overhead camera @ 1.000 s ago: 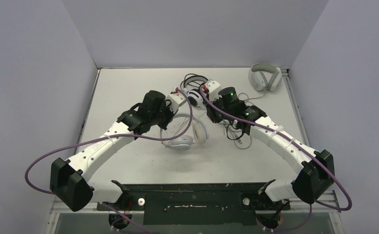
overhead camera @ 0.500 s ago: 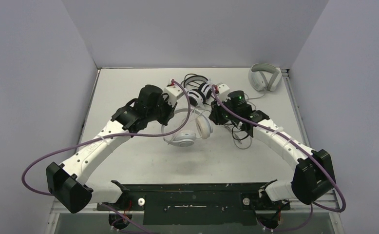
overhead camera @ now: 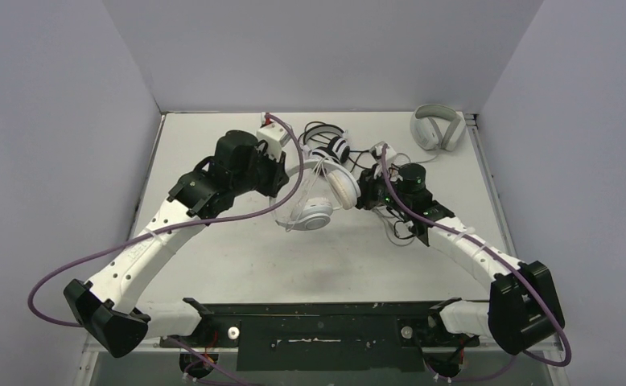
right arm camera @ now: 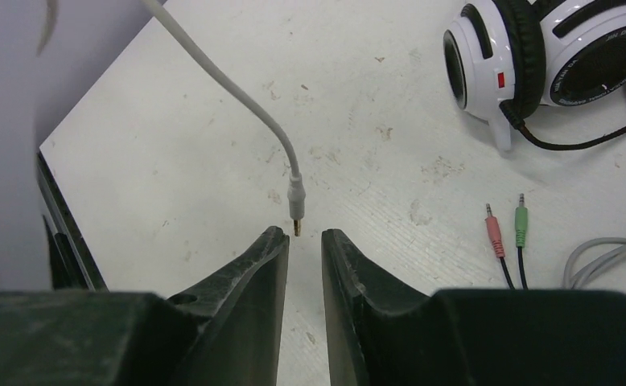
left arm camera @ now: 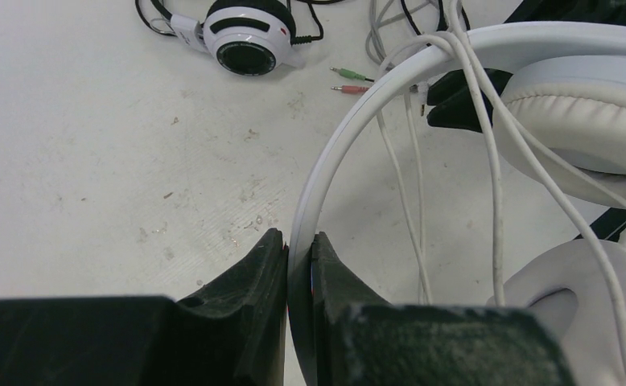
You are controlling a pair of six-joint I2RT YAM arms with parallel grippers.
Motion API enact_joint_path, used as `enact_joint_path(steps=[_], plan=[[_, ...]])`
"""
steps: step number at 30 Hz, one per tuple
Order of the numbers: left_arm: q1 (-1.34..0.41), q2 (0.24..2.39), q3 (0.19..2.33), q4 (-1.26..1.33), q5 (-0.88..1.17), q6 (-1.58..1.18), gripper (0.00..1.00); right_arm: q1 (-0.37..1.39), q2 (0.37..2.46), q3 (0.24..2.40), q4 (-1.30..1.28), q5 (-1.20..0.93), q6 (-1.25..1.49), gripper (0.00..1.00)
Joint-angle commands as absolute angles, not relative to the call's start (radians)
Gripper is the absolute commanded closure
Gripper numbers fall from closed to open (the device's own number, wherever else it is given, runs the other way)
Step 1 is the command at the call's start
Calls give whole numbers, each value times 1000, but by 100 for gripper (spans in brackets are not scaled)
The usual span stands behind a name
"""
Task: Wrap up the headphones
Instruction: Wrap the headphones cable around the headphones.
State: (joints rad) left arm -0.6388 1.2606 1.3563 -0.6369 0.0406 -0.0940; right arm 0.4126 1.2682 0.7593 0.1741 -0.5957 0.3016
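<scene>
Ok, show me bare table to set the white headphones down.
Best: the near-centre table, bordered by the left arm, right arm and base rail. Also the far-left corner by the left wall. Crowded: far centre around the black-and-white headset, and the loose cables beside the right arm. The grey pair fills the far-right corner.

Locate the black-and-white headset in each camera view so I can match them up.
Top external: black-and-white headset at far centre, just beyond the white headphones.
Left wrist: headset at the top edge, left of centre.
Right wrist: headset in the top right corner.
Shared landmark: the pink and green plugs lie near it in both wrist views; from the top they are too small to make out.
</scene>
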Motion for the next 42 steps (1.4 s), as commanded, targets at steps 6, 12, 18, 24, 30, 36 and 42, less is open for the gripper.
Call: enact_joint_path(steps=[6,12,18,24,30,36,42], plan=[[-639,1215,1548,-672,-9,-200,100,341,1130,604,498,-640,397,69],[-639,1216,1593,-686,0,-219,100,328,1038,544,564,-626,386,39],[-640,1216,1602,-683,37,-229,100,326,983,528,603,-617,359,12],[-640,1205,1597,-661,72,-238,100,325,1027,588,635,-605,359,8],[-640,1195,1603,-658,98,-255,100,322,1108,663,727,-677,389,17],[-640,1179,1577,-626,126,-286,100,322,1166,715,774,-697,423,32],[-640,1178,1572,-612,134,-296,100,322,1206,714,828,-735,471,42]])
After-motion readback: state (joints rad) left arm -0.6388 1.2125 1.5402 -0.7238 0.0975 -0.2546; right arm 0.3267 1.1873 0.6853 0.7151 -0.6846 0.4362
